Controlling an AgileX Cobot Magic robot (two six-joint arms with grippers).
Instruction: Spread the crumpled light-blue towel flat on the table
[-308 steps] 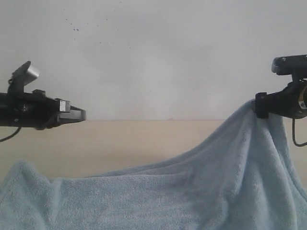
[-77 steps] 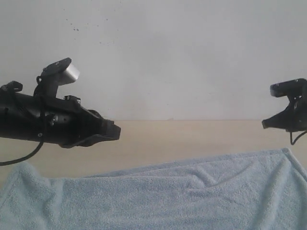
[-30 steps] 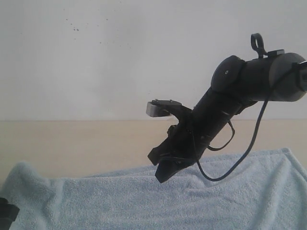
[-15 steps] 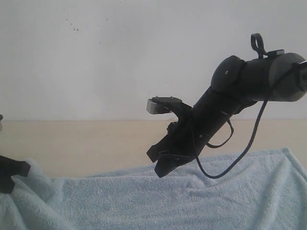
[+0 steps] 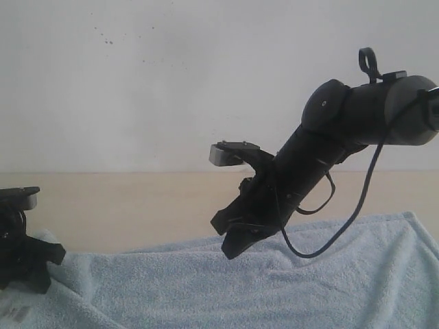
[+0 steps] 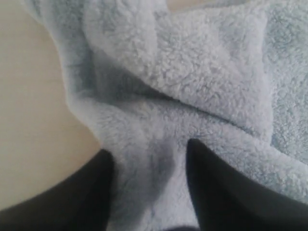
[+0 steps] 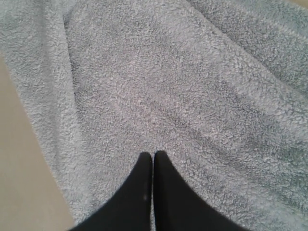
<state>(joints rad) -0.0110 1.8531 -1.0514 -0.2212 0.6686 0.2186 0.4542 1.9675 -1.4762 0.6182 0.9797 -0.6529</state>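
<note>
1. Your left gripper [image 6: 148, 148]: fingers apart, straddling a raised fold of the towel [image 6: 192, 72]; whether they pinch it cannot be told.
2. Your right gripper [image 7: 153, 155]: clenched, empty, just above the towel.
3. Towel lies on the table [image 5: 137, 205], rumpled at its left end.

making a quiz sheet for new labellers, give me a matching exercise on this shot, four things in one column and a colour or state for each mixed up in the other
Column one
1 left gripper
2 right gripper
3 towel
4 table

Column two
a pale beige, smooth
b jaws pressed together
c light blue, fluffy
d jaws apart with a fold of cloth between them

Pairs: 1-d, 2-b, 3-c, 4-a
</note>
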